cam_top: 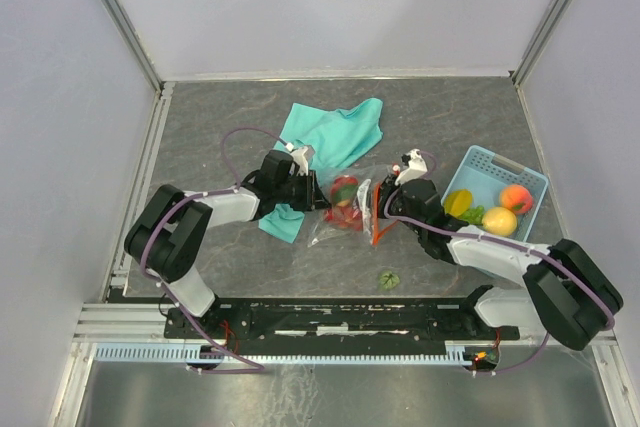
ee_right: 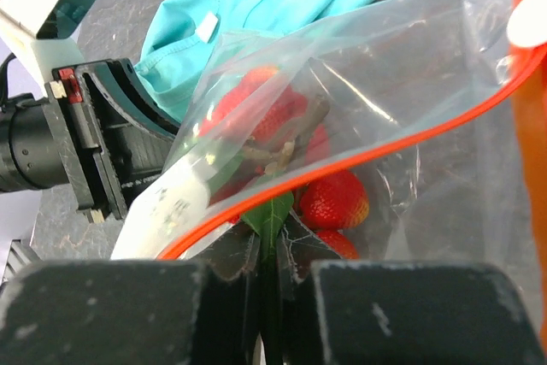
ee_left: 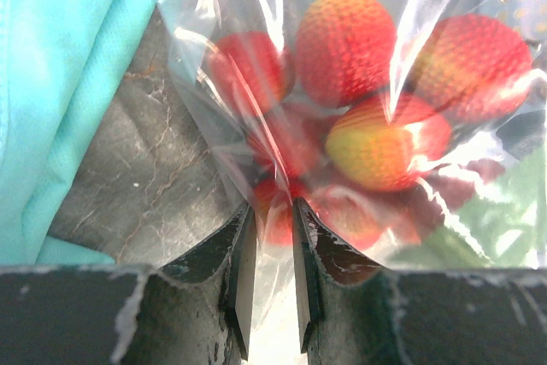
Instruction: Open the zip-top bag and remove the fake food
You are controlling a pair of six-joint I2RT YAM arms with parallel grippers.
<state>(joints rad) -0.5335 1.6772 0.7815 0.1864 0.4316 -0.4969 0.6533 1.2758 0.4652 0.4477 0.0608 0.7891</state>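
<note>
The clear zip-top bag (cam_top: 328, 231) lies at the table's middle, its orange-red zip strip (cam_top: 375, 229) toward my right arm. Red berries (cam_top: 345, 197) and green pieces are still inside; they show through the plastic in the left wrist view (ee_left: 346, 36) and the right wrist view (ee_right: 335, 201). My left gripper (cam_top: 312, 189) is closing on a fold of the bag's closed end (ee_left: 272, 211). My right gripper (cam_top: 386, 209) is at the bag's mouth, by the strip (ee_right: 410, 134), shut on a green leaf (ee_right: 272, 214). A lemon (cam_top: 500, 220) and a peach (cam_top: 516, 197) lie in the blue basket.
The blue basket (cam_top: 480, 159) stands at the right, also holding a yellow piece and green leaves. A teal cloth (cam_top: 335, 132) lies behind and under the left gripper. A single green leaf (cam_top: 388, 278) lies on the table near the front.
</note>
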